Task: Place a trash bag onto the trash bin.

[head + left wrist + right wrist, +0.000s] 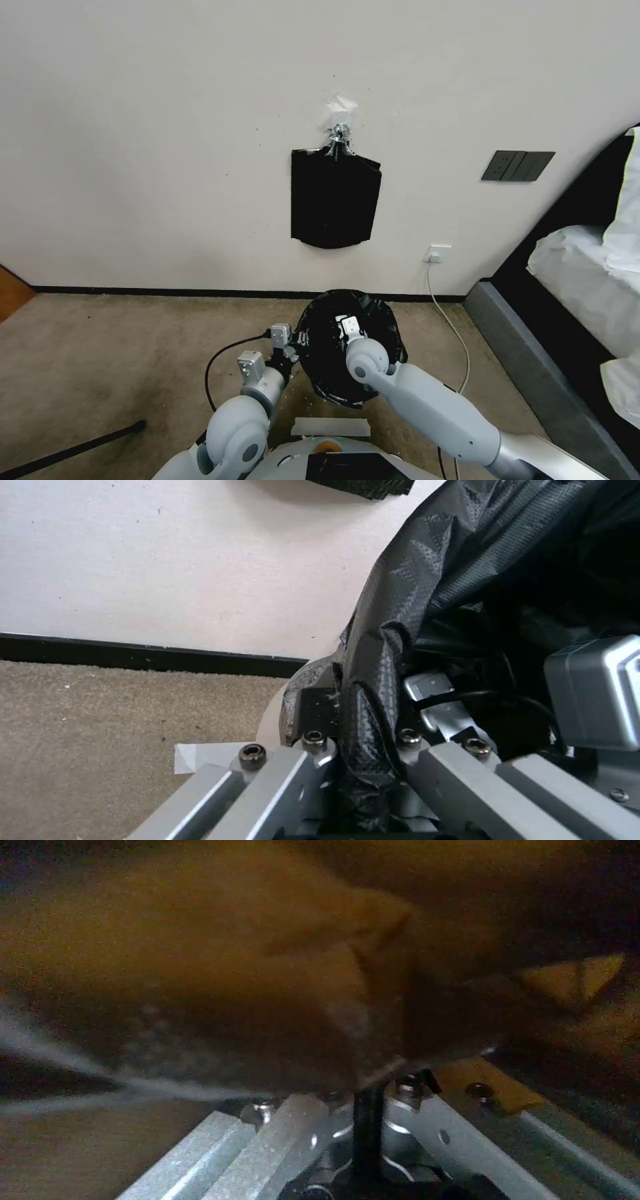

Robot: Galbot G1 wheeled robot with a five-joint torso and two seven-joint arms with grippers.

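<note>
Carpeted floor [133, 347] is running up to a pale wall [167, 133], and the work is happening low down near the baseboard. Closest in, the left tool [353, 760] is pinching a fold of the trash bag [467, 580] between its closed fingers, holding the plastic at the left side of the trash bin [270, 725], whose pale edge is peeking out just beside the grip. That hold looks meant to keep the bag's mouth pinned over the rim so it does not slide inward. The right tool [350, 328] is reaching down inside the bag-lined opening, probably pressing the liner toward the bottom; its fingers are closed, and dark plastic is crowding its wrist view. From the head view the bag [347, 353] is draping over the bin all round, hiding its sides. Farther out, a flat bundle of black bags [333, 200] is hanging from a clip [339, 133] on the wall above, and a white cable [453, 327] is trailing from an outlet [437, 253].
</note>
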